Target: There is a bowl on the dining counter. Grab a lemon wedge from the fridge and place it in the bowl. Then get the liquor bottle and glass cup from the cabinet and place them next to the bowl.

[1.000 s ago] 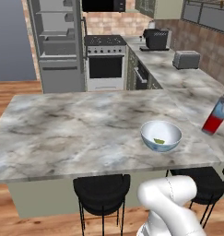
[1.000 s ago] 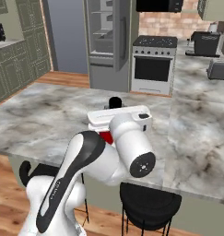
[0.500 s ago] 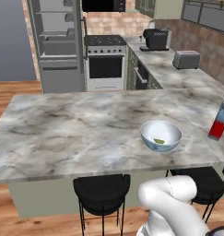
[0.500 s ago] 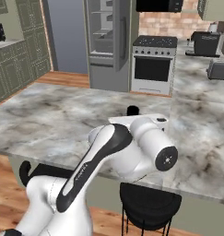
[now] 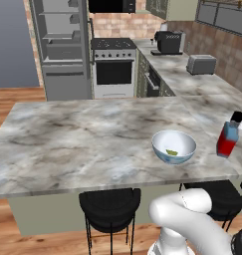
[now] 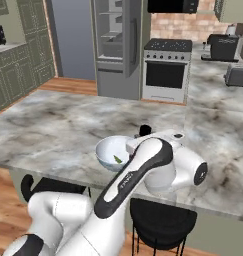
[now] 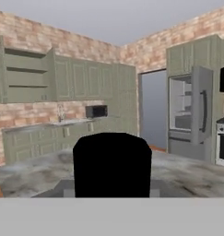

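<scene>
The fridge (image 5: 62,47) stands open at the back. On the big marble table (image 5: 72,144) sits the bowl (image 5: 174,146) – the lemon wedge (image 5: 172,152) is inside. Near it on the right, the fingers (image 5: 231,140) hold the liquor bottle (image 5: 227,140) upright.

Arm bent low, reaching right over counter edge; tool (image 5: 240,124) closed on bottle (image 5: 228,138), held upright.

Liquor bottle (image 5: 228,141) right of bowl (image 5: 174,147) — apart
</scene>
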Tool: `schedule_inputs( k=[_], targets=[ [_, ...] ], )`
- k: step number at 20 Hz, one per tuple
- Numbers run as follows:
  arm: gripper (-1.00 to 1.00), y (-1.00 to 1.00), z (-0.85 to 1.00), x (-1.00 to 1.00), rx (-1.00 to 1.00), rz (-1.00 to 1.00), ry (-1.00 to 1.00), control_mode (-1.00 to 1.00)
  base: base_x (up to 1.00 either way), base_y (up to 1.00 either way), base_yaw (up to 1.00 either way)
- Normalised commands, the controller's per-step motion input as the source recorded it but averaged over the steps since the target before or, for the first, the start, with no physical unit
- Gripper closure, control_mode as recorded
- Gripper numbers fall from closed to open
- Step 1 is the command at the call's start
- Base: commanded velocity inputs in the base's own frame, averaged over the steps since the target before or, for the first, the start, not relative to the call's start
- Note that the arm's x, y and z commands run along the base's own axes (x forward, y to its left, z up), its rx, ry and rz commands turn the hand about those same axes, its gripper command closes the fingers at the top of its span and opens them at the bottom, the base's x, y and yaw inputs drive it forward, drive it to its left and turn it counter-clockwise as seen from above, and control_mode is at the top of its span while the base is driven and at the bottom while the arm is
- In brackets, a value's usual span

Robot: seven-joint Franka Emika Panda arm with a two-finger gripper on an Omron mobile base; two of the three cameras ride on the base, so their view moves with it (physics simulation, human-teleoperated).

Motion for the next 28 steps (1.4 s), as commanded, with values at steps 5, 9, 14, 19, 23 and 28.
schedule_inputs(
  k=[5,9,14,19,23,28],
  targets=[
    [1.0,-0.01,-0.53,0.15,0.0,0.29,-0.08,-1.0,0.0,0.0,0.0],
    [1.0,-0.14,-0.2,0.1,0.0,0.17,-0.02,-1.0,0.0,0.0,0.0],
    [1.0,-0.13,-0.19,0.11,0.0,0.06,-0.03,-1.0,0.0,0.0,0.0],
    [1.0,0.0,-0.26,0.14,-0.01,0.0,0.0,-1.0,0.0,0.0,0.0],
    [1.0,0.11,-0.22,0.12,0.0,-0.02,0.0,-1.0,0.0,0.0,0.0],
    [1.0,0.05,-0.1,0.14,0.0,-0.05,0.0,-1.0,0.0,0.0,0.0]
  ],
)
